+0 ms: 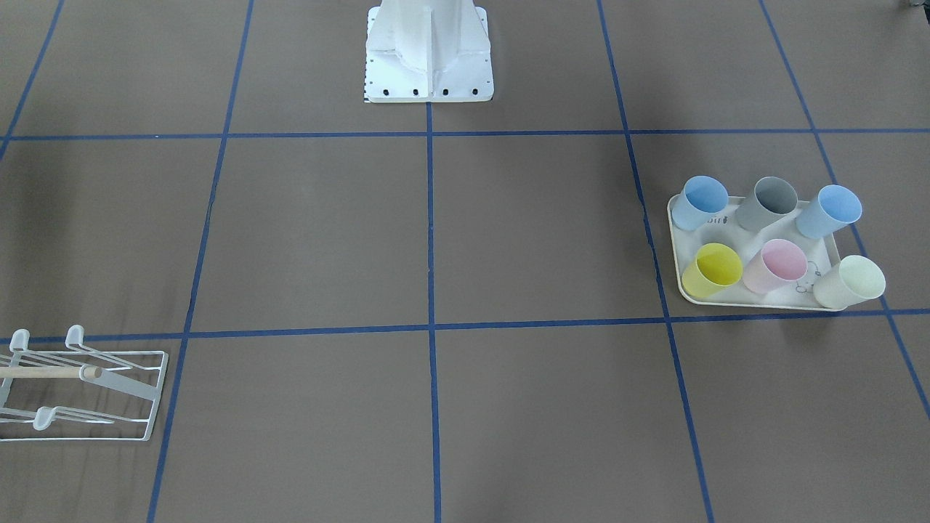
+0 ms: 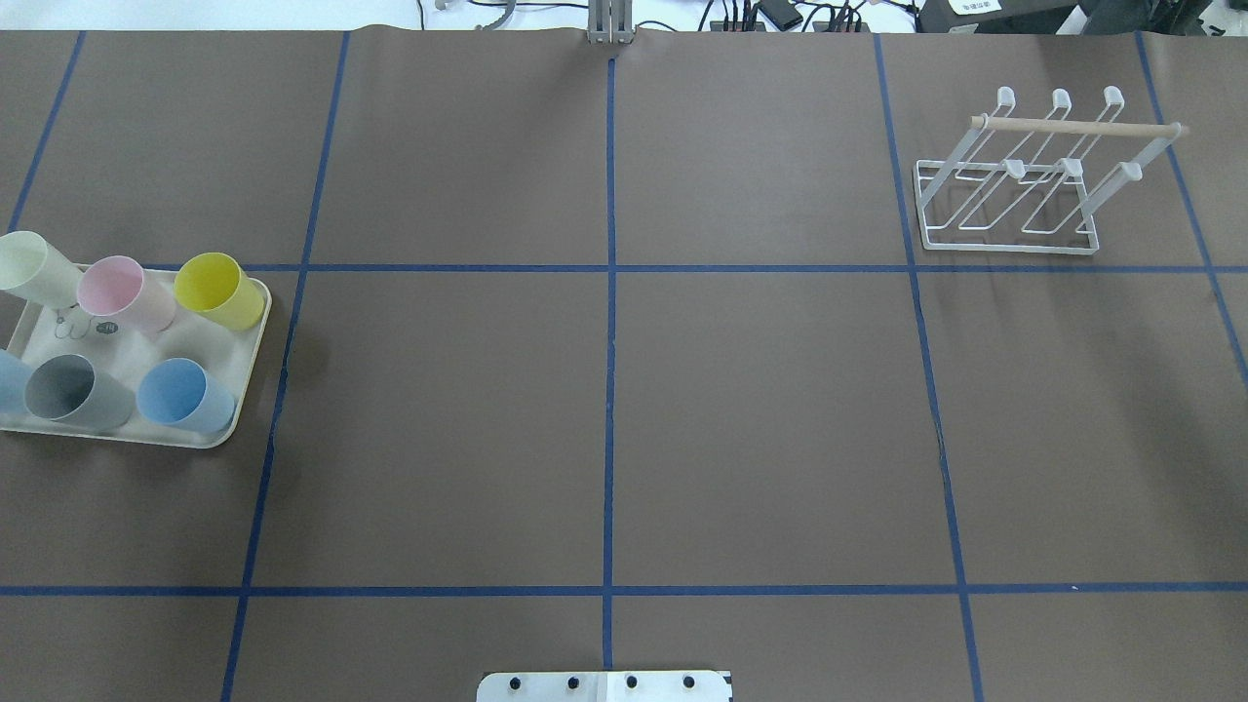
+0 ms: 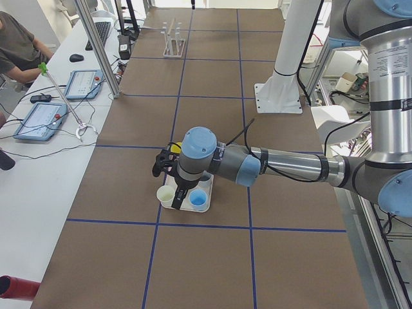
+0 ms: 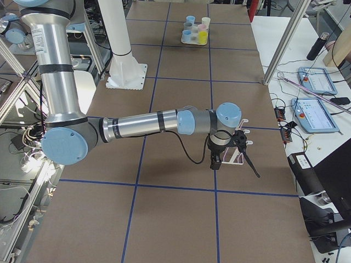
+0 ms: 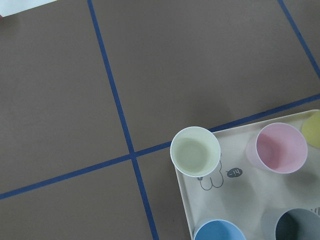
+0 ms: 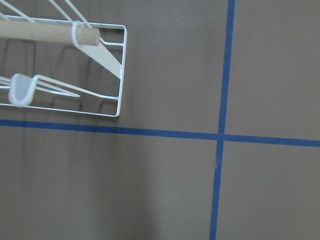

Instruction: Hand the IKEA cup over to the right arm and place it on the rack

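Technician: Location of pale green cup [image 5: 195, 151]?
Lead: Upright at corner of tray [image 5: 235, 200], beside five other cups [image 5: 281, 147], well apart from rack [image 2: 1071, 168] at far end of table [image 2: 760, 439].
Technician: State of left gripper [image 3: 166, 168] and right gripper [image 4: 242, 147]?
Lead: Both open. Hovering over tray and near rack respectively; all cups on tray.
Technician: Method for pickup?
Lead: Centre over one cup, descend straight, close on wall only, clear of neighbours, with room left for handover.

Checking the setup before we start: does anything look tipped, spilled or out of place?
Nothing stands out. All six cups stand upright on the tray, and the rack sits upright with its prongs empty.
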{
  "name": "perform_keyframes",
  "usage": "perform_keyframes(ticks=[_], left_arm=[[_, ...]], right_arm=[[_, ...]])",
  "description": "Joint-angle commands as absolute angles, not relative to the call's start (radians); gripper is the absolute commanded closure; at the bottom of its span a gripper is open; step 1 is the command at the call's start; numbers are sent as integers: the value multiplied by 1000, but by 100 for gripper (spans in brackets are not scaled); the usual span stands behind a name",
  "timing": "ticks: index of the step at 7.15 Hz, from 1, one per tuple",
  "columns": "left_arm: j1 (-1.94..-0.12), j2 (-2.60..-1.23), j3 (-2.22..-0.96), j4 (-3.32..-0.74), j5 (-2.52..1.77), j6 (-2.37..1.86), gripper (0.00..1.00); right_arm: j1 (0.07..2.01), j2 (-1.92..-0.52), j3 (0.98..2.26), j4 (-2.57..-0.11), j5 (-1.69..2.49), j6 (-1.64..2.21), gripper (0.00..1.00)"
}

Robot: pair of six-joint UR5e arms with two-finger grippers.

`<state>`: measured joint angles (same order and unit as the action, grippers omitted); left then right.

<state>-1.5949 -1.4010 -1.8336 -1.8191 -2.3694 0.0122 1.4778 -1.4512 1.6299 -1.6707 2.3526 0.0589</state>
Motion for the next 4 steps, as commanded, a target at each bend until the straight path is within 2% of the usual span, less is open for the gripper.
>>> perform_keyframes(ticks=[1,4], left_arm=[[-1633,-1346,-1870,-1839,-2372,14,0],[-1632,-1330,-1916,-1847,-2382,15,0]], right_arm=[[1479,-1477,1634,-1643,2353,63,0],[1479,-1482,1641,-1643,2358,61,0]])
